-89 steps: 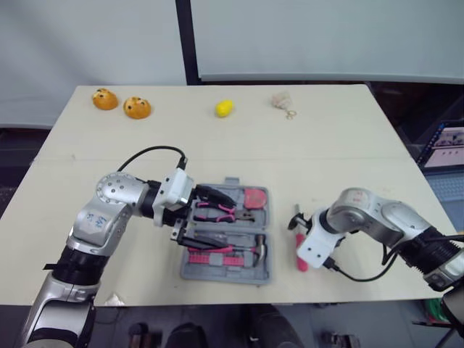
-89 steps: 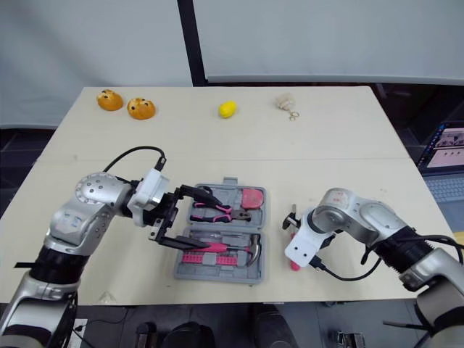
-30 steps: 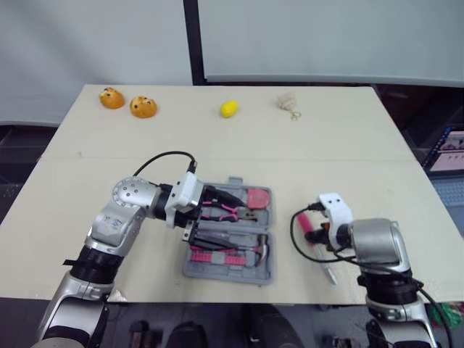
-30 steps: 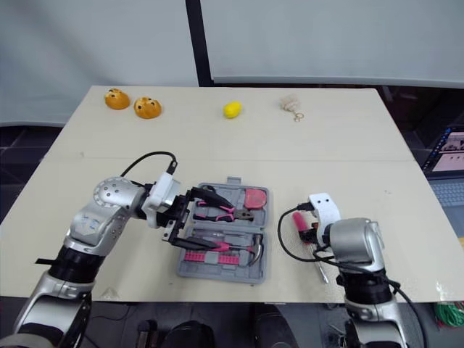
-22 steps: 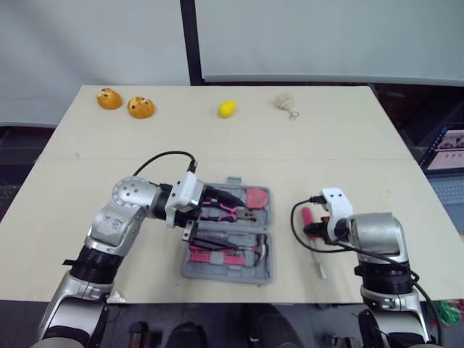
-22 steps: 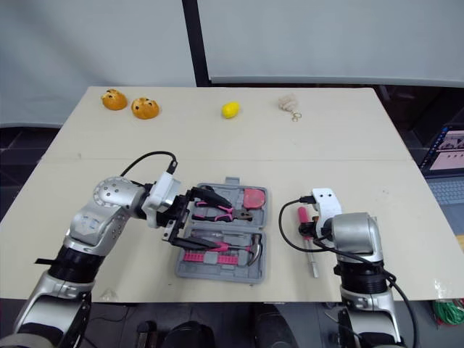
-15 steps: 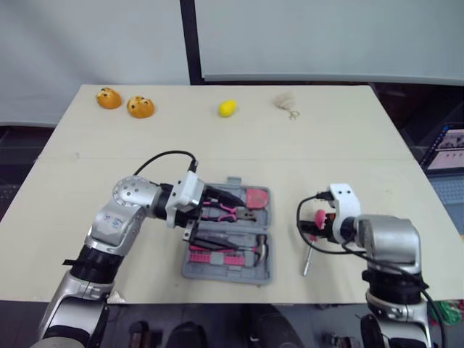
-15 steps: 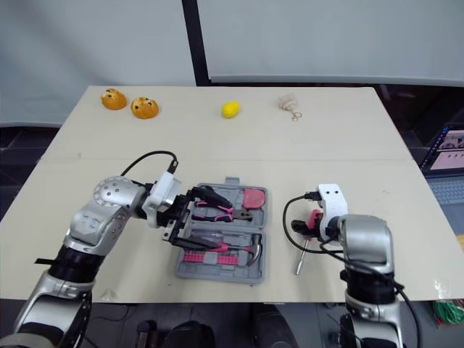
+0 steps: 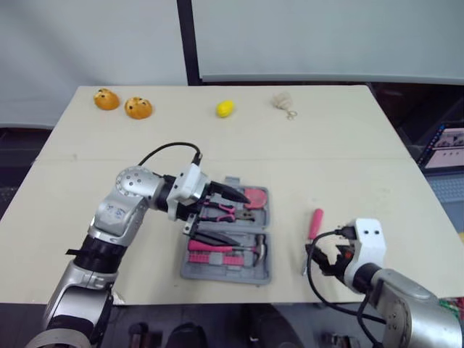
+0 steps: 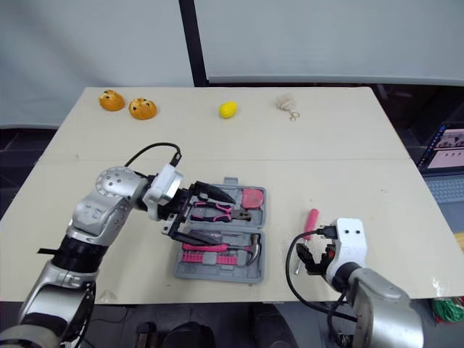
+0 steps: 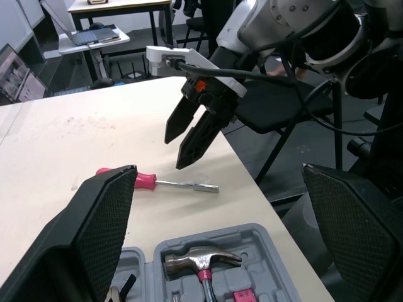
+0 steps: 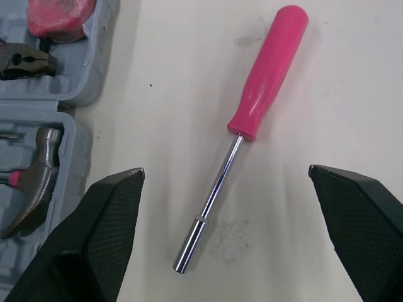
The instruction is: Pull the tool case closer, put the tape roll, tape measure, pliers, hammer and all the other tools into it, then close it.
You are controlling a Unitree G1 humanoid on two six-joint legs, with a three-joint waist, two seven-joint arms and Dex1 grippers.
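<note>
- Left arm (image 9: 119,210): silver-grey rounded shells, black joint band, white housing behind the jaws.
- Left cable (image 9: 163,150): black, looping off that housing.
- Right arm (image 9: 406,308): same silver finish and white housing.
- Right cable (image 9: 312,272): black, looped.
- Fingers (image 12: 107,233): black, wedge-shaped, cross-hatched faces.
- Right gripper (image 11: 176,153): small orange mark at the finger roots.

The left gripper (image 9: 238,217) hangs over the left half of the tool case (image 9: 217,274), fingers spread, barring entry from that side. The case's right half is open from above. Right of the case a pink screwdriver (image 12: 267,75) lies on the table (image 9: 348,167), apart from the case wall. The right gripper (image 11: 176,150) is spread above it. Beyond the case the table is bare up to the lemon (image 9: 225,109).
</note>
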